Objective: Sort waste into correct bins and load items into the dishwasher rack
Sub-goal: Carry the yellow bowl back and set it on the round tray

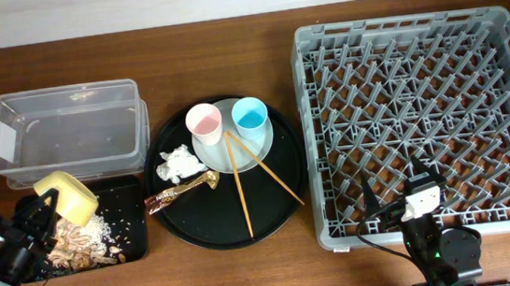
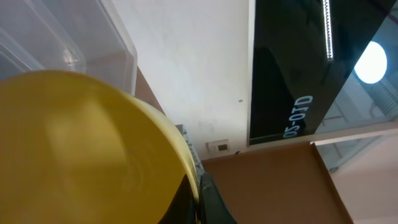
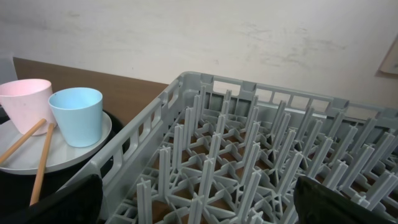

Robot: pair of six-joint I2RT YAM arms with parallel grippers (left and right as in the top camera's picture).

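Yellow bowl (image 1: 65, 196) clamped in your left claw (image 1: 42, 213) over the black tray (image 1: 130, 225), scraps (image 1: 82, 246) out. Next, set it down; right claw (image 3: 199, 186) wide, empty.

table (image 1: 226, 33): dark brown wood grain. dishwasher rack (image 1: 412, 23): all grey, criss-cross lattice floor. tub (image 1: 62, 90): clear, with white label (image 1: 3, 141). bowl (image 1: 65, 197): plain yellow. shallow tray (image 1: 127, 198): black. food scraps (image 1: 82, 244): beige-brown, some whitish bits. round tray (image 1: 207, 225): black. plate (image 1: 260, 142): pale grey. pink cup (image 1: 203, 122), light-blue cup (image 1: 250, 115). tissue (image 1: 178, 163): white. wrapper (image 1: 180, 192): shiny brown-gold. chopsticks (image 1: 240, 187): light tan wood.
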